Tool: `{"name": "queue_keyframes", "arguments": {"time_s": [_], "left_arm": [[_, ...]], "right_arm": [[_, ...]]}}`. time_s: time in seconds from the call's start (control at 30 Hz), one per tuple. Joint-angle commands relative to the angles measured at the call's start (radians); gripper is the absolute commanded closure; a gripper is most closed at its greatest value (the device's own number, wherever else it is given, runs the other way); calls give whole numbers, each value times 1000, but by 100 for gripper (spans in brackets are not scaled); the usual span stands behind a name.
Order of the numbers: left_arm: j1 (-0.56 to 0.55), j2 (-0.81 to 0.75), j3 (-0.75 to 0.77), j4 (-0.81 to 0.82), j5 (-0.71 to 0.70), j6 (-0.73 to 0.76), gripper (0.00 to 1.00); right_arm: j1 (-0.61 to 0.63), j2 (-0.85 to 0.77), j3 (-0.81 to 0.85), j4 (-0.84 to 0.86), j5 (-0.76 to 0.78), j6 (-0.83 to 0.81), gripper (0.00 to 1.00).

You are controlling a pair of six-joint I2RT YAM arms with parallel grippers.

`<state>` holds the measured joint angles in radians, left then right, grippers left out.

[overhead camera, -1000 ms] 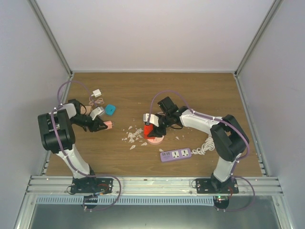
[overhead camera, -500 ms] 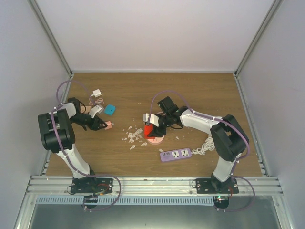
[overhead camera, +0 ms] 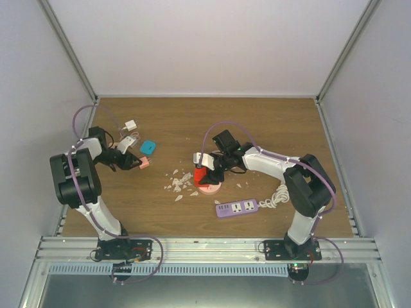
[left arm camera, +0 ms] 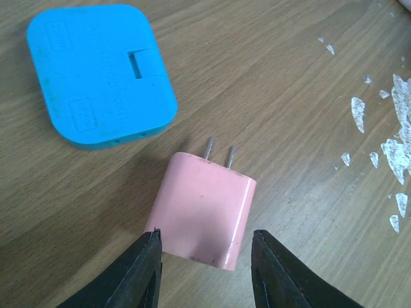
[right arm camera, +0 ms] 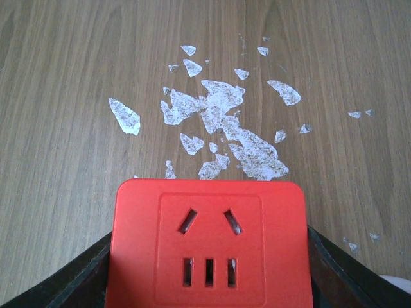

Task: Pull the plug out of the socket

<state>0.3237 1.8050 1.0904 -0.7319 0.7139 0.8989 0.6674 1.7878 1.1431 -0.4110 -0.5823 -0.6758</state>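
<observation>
The pink plug (left arm camera: pixel 204 218) lies flat on the wooden table with its two prongs pointing away from me, free of the socket. My left gripper (left arm camera: pixel 205 236) is open, its fingers (left arm camera: pixel 138 276) on either side of the plug's near end, with a gap on the right. In the top view the plug (overhead camera: pixel 145 163) lies just ahead of my left gripper (overhead camera: pixel 135 162). My right gripper (right arm camera: pixel 209 269) is shut on the red socket (right arm camera: pixel 209 247), whose holes are empty. The socket (overhead camera: pixel 200 176) sits mid-table.
A blue adapter (left arm camera: pixel 99 74) lies just beyond the plug, also seen from above (overhead camera: pixel 148 147). A white plug with cord (overhead camera: pixel 130 125) lies at the back left. White paper scraps (right arm camera: pixel 225 122) lie ahead of the socket. A pink disc (overhead camera: pixel 209 187) and a purple power strip (overhead camera: pixel 237 208) lie nearby.
My left gripper has drawn back toward the left and far side. The pink plug has shifted slightly toward the blue adapter. The right arm and the red socket have not moved.
</observation>
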Motion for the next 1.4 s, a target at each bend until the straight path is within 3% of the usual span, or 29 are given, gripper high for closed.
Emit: {"name": "queue_keyframes", "arguments": {"time_s": [0.0,0.1,0.23,0.33,0.43,0.47,0.6,0.77,0.9,1.2,1.37], "left_arm": [[9,-35,17,51,-14,-23,59],[4,-72,5,58,2,1,54],[-17,-150,-18,75,40,40,41],[-57,-203,-14,83,23,55,30],[-89,-252,3,85,36,68,3],[-101,-269,8,87,41,73,1],[-151,-330,28,99,77,72,1],[-169,-376,61,38,281,98,1],[-287,-349,65,36,215,94,1],[-576,-314,-73,211,144,42,1],[-649,-259,-95,267,130,12,1]], "right_arm": [[-10,21,9,-62,7,17,66],[-9,11,19,-56,3,20,56],[-9,-7,44,-52,-17,29,25],[-10,-33,46,-35,-23,38,13],[-13,-65,44,-26,-19,46,4],[-15,-74,42,-25,-18,47,3],[-49,-116,15,-34,-44,31,2],[-116,-165,-51,-71,-97,-42,3],[-170,-190,-104,-86,-145,-93,4],[-208,-195,-179,-41,-183,-140,8],[-195,-159,-191,4,-166,-136,14]]}}
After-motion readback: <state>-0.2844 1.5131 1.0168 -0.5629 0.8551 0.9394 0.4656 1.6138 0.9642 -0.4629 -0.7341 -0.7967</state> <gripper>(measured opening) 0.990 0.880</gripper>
